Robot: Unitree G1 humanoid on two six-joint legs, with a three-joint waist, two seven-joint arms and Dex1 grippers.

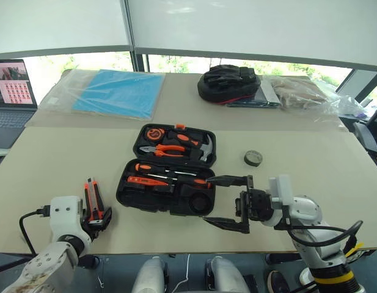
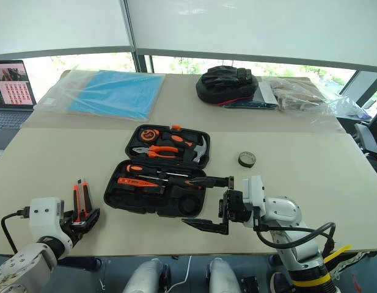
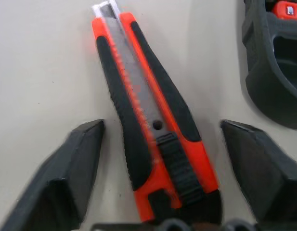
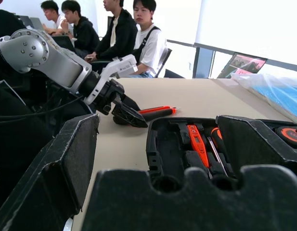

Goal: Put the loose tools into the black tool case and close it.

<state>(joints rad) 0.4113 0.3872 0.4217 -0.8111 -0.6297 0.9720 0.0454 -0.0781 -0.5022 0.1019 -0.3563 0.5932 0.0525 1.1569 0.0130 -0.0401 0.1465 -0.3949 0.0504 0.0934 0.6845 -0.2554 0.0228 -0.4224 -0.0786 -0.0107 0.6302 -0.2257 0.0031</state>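
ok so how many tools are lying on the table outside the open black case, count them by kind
orange-and-black utility knife: 1
small dark tape roll: 1
total: 2

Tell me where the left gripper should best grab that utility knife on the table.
Probably across the rubbery mid-handle of the utility knife, coming straight down from above. It lies flat on the table, long and narrow, already lengthwise between the left gripper fingers, so closing across its narrow sides should hold it.
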